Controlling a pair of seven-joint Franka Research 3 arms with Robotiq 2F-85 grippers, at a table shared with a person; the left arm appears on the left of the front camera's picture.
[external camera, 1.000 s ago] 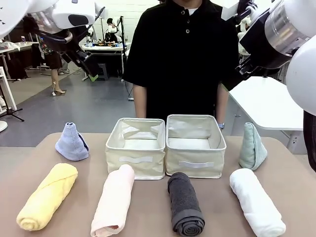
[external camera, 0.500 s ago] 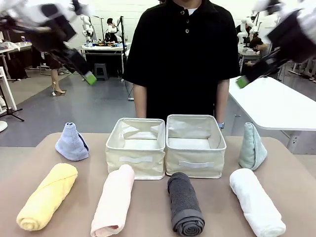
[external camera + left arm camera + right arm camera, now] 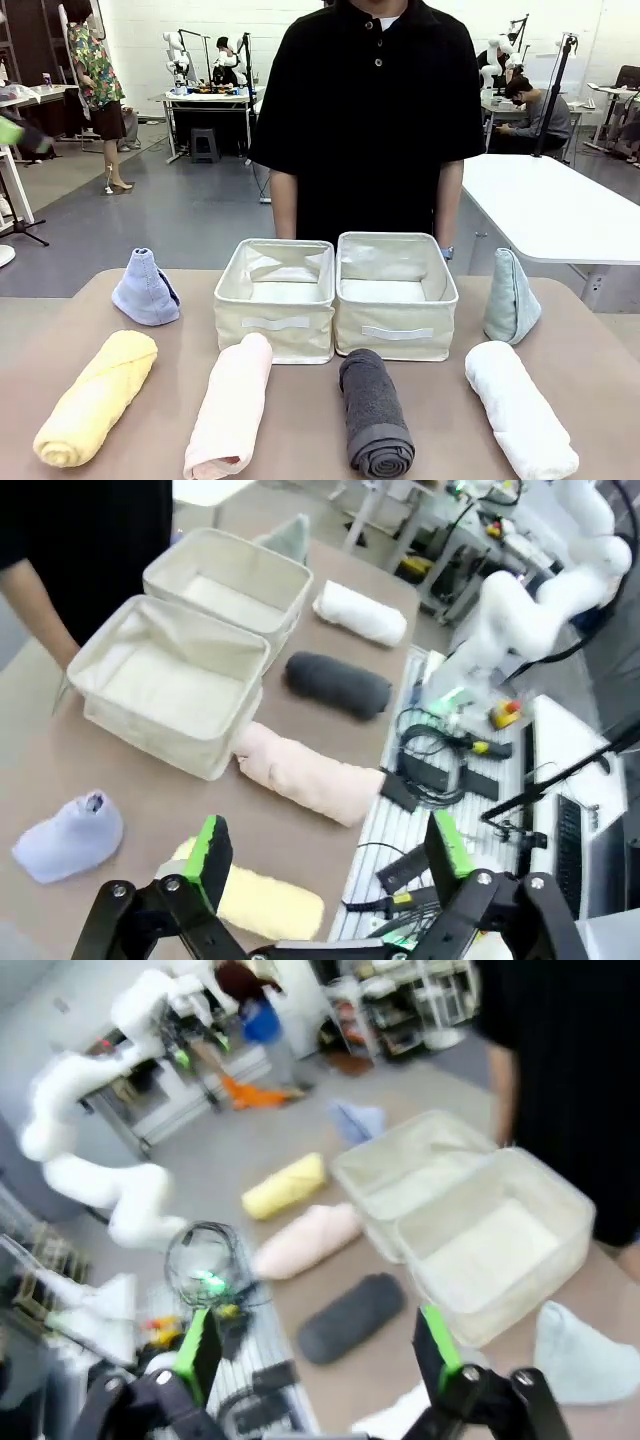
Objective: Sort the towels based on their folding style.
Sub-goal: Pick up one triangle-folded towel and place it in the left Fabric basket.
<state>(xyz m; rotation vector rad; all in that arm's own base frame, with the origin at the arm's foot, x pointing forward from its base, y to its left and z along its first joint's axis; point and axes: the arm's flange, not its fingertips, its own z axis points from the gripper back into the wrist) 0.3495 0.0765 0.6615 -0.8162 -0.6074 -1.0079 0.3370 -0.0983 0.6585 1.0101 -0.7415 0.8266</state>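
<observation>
On the table, four rolled towels lie in a front row: yellow [image 3: 95, 398], pink [image 3: 231, 406], dark grey [image 3: 375, 411] and white [image 3: 520, 408]. A lavender-blue cone towel [image 3: 146, 289] stands at the back left and a pale teal cone towel [image 3: 511, 297] at the back right. My left gripper [image 3: 330, 845] hangs open high above the table's near edge, out to the left of the yellow towel [image 3: 265, 905] and pink towel [image 3: 305, 775]. My right gripper [image 3: 318, 1345] is also open and high up, with the dark grey towel [image 3: 350, 1317] far below. Neither holds anything.
Two cream fabric bins stand side by side mid-table, the left bin [image 3: 275, 325] and the right bin [image 3: 397, 335], both with nothing in them. A person in a black shirt [image 3: 370, 110] stands just behind them. Cables and a control box [image 3: 450, 750] lie beyond the table's near edge.
Both arms have swung outward, the left one to the left and the right one to the right, leaving the front view. The towels and bins have not moved.
</observation>
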